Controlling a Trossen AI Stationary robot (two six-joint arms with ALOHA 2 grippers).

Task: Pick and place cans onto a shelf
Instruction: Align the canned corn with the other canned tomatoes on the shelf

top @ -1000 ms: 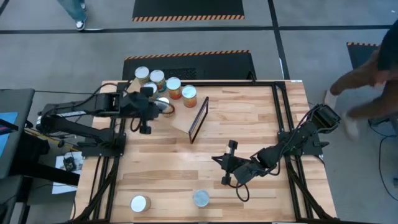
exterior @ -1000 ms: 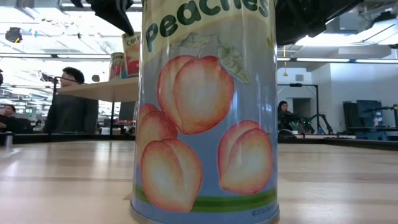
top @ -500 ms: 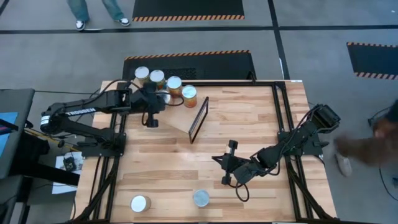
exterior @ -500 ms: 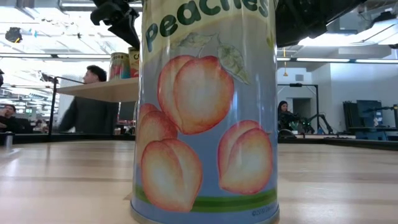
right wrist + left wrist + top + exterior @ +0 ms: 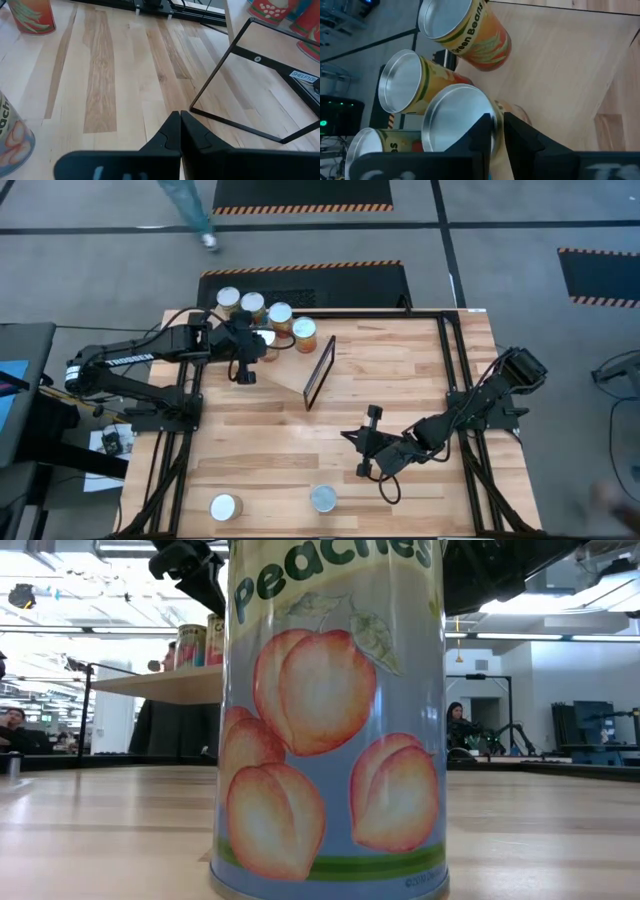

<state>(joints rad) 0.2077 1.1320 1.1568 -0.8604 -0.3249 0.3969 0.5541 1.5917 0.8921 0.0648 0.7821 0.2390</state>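
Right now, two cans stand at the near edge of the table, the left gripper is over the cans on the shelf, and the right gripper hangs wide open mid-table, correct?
Not quite: the right gripper is shut, its fingers pressed together in the right wrist view. The rest holds: two cans stand at the near edge, and the left gripper is over the cans on the shelf.

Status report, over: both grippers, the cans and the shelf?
Left gripper over the shelf, fingers at a can's lid. Right gripper shut, empty, mid-table. Two cans wait at the near edge. Nothing in the way.
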